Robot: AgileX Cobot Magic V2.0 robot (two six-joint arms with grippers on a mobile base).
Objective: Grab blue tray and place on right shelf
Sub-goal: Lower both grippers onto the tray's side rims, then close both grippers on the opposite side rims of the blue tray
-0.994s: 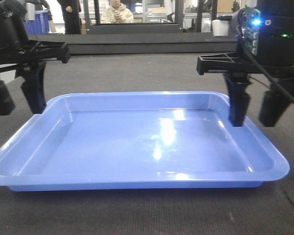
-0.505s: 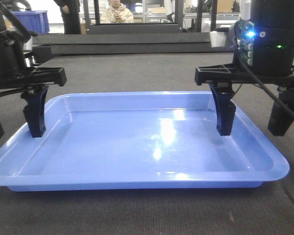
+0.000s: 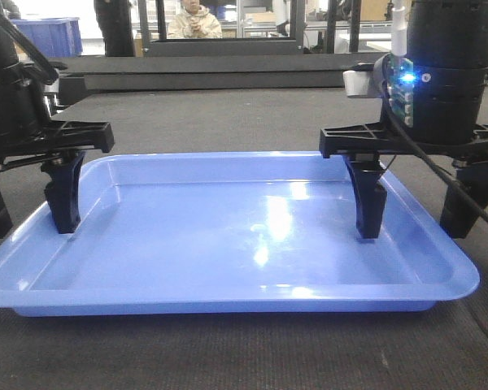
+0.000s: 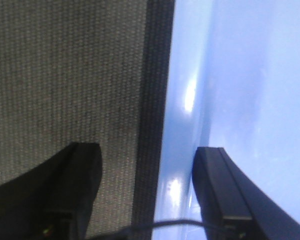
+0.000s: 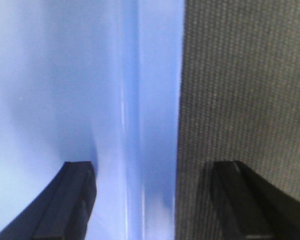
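Blue tray [image 3: 228, 236] between two open grippers
The left gripper [image 3: 28, 207], wide and empty, straddles its left rim; the tray lies flat on the table [image 3: 228, 357], long axis arm to arm; the right gripper [image 3: 415, 211], likewise wide and empty, straddles the right rim.

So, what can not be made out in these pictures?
Right shelf: in no view.
Left gripper, front view: outer finger cut off by the left edge.
Blue tray, both wrist views: only one rim and part of the inside show; the rest lies outside the frame.
Finger contact with the rim: blurred, cannot tell.
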